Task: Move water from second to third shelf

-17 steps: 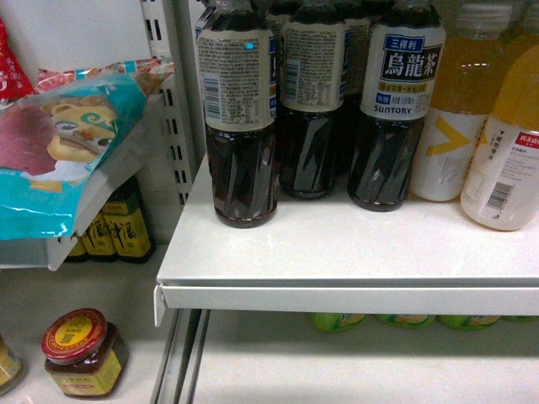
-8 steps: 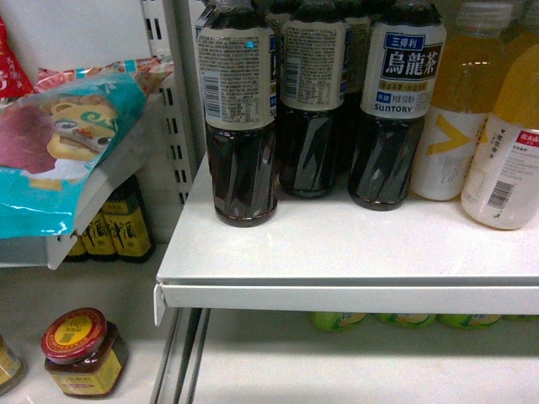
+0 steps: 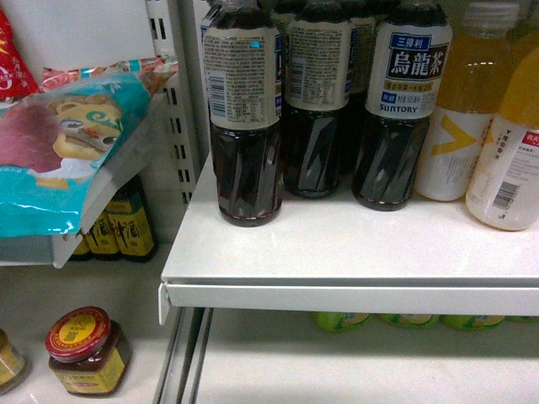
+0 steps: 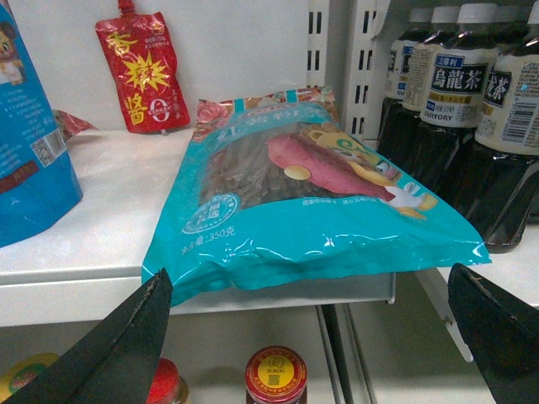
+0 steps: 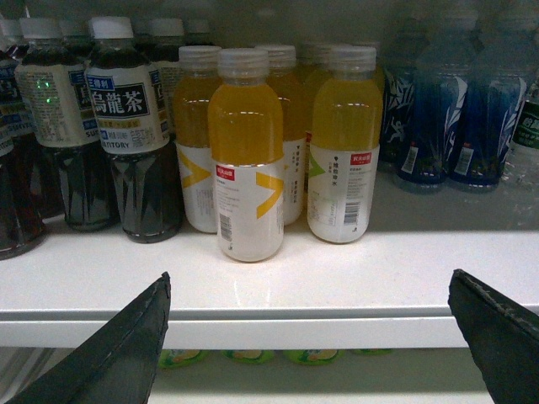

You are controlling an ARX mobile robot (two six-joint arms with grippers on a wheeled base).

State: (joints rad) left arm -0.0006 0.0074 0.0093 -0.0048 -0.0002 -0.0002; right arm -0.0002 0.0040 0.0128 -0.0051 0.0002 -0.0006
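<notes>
While both grippers stand spread wide with nothing between their jaws, neither touches any goods. Just ahead of the left gripper a teal snack bag lies flat on the white side shelf, its near end overhanging the front edge. Below this gripper sits a red-lidded jar; beyond the bag a red pouch leans on the back wall. Ahead of the right gripper runs the drinks shelf. Yellow drink bottles stand straight ahead on it, dark tea bottles to the left, blue bottles farther back to the right. The water shows only as a green-labelled sliver at the far right edge, well apart from the gripper.
</notes>
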